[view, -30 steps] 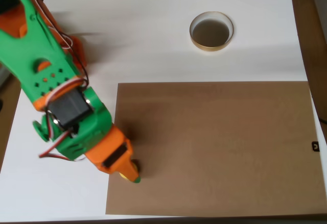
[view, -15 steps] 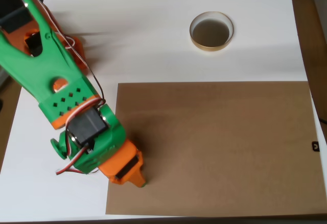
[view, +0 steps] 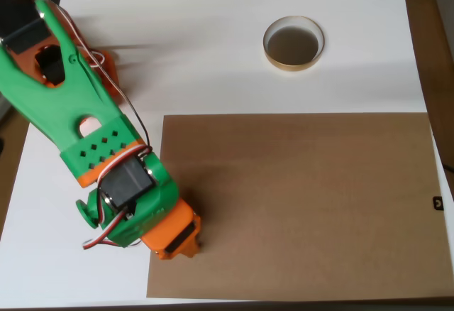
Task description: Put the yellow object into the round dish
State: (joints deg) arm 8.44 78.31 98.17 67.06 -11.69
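Yellow object hidden under the green and orange arm, round dish [view: 294, 43] at one o'clock on the white table [view: 213, 55], gripper [view: 186, 243] at seven o'clock over the brown mat's [view: 305, 204] left edge, fingers' state impossible to tell.

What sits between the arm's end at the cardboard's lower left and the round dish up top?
Nothing visible: only bare brown cardboard sheet and white table lie between the gripper and the round dish.
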